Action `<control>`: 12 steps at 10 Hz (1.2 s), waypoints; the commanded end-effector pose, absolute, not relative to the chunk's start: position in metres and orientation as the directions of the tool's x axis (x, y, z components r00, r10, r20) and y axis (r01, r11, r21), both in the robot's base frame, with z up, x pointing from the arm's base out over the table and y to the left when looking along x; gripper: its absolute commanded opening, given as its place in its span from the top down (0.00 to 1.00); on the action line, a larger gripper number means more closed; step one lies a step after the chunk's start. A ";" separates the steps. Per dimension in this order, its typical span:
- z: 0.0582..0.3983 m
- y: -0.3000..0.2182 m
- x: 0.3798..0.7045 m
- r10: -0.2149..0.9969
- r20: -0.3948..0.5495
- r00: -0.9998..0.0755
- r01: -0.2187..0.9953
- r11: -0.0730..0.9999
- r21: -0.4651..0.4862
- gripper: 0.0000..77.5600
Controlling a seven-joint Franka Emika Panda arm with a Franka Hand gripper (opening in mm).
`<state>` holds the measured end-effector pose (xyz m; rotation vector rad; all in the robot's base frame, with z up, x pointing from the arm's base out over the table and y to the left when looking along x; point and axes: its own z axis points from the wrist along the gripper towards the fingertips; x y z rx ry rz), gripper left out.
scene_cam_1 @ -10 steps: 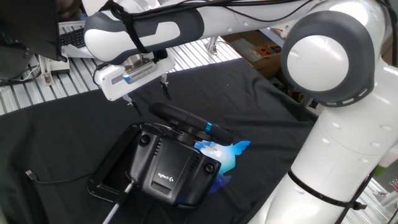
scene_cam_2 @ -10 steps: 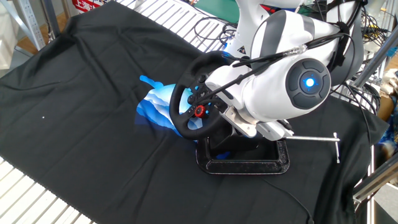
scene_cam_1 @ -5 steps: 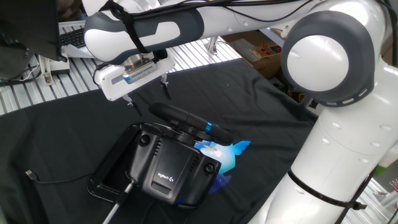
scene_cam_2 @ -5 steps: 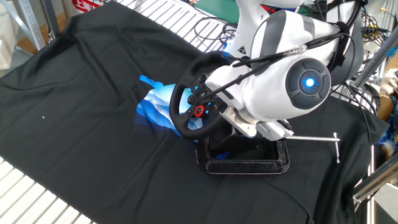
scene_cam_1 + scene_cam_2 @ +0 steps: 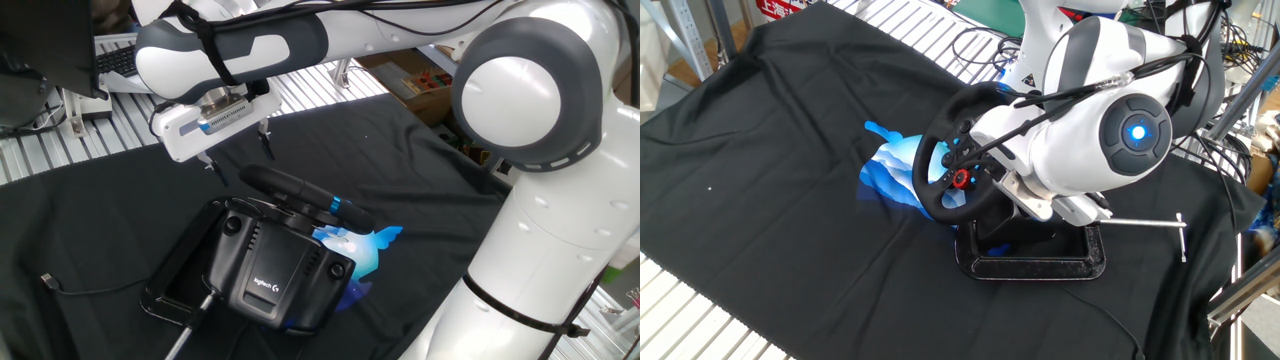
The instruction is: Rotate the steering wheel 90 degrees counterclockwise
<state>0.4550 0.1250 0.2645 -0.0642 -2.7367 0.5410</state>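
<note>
Nothing is shifting since the earlier frames; arm and wheel are sitting exactly as before. Nearest in one fixed view, the boxy base (image 5: 272, 270) with its white logo is resting on the black-draped table (image 5: 90, 215). Just beyond, the steering wheel (image 5: 300, 193) is lying nearly edge-on beneath the pincer (image 5: 240, 160), blue stripe showing. The pincer is hovering spread open, gripping nothing. The other fixed view is showing the wheel's face (image 5: 952, 165) with a red button, but the arm is hiding the pincer.
</note>
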 end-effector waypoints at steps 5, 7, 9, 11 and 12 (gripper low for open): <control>0.263 0.125 0.446 0.267 0.365 -0.892 0.057 0.867 -0.495 0.00; 0.260 0.124 0.442 0.265 0.364 -0.893 0.057 0.868 -0.493 0.00; 0.260 0.124 0.442 0.246 0.375 -0.894 0.041 0.877 -0.478 0.00; 0.255 0.123 0.441 0.224 0.379 -0.898 0.023 0.883 -0.469 0.00; 0.255 0.123 0.441 0.224 0.379 -0.898 0.023 0.883 -0.469 0.00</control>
